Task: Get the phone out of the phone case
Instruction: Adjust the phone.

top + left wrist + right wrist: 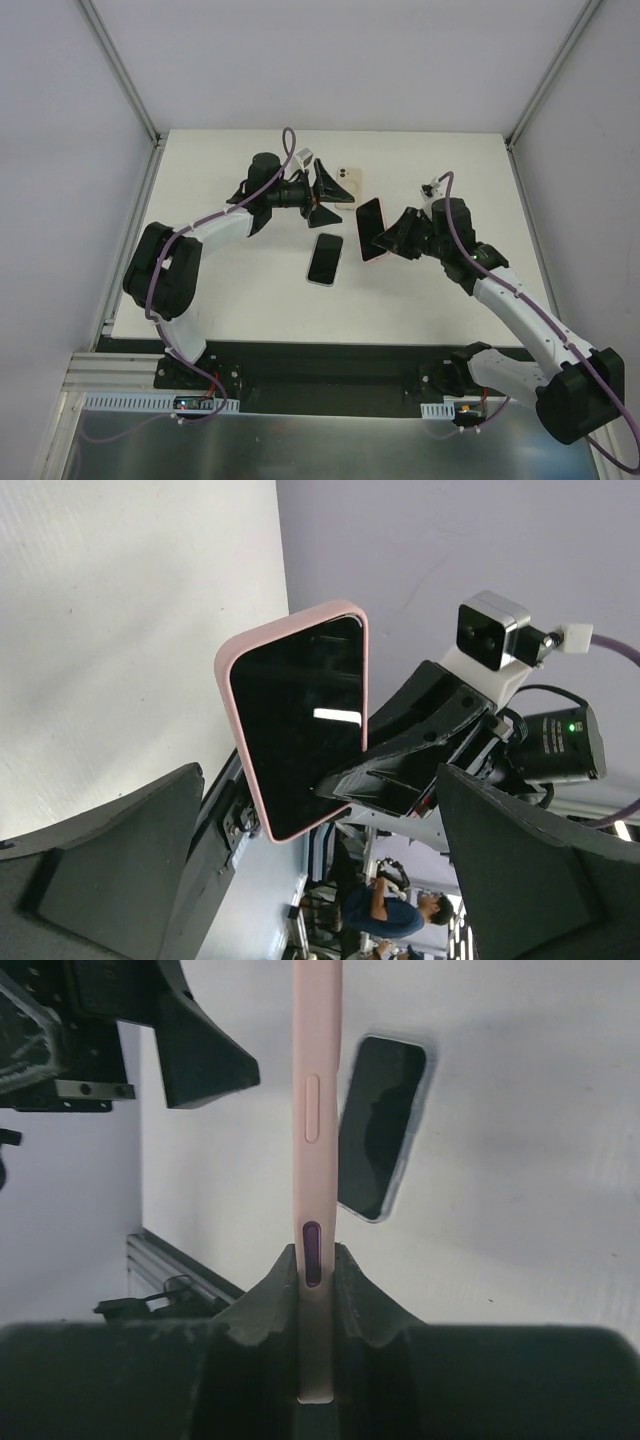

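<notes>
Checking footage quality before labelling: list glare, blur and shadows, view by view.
Left wrist: glare streak on the phone in the pink phone case, left gripper blurred. Right wrist: right gripper soft, loose phone edged by soft shadow. Top external: even light, sharp.

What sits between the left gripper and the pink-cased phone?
Nothing: the left wrist view shows the pink-cased phone unobstructed beyond the open left gripper.

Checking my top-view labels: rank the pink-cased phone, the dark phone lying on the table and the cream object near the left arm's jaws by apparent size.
1. pink-cased phone, only slightly larger; it is held up nearer the camera, so this rank is unsure.
2. dark phone.
3. cream object, clearly smallest, partly hidden.
</notes>
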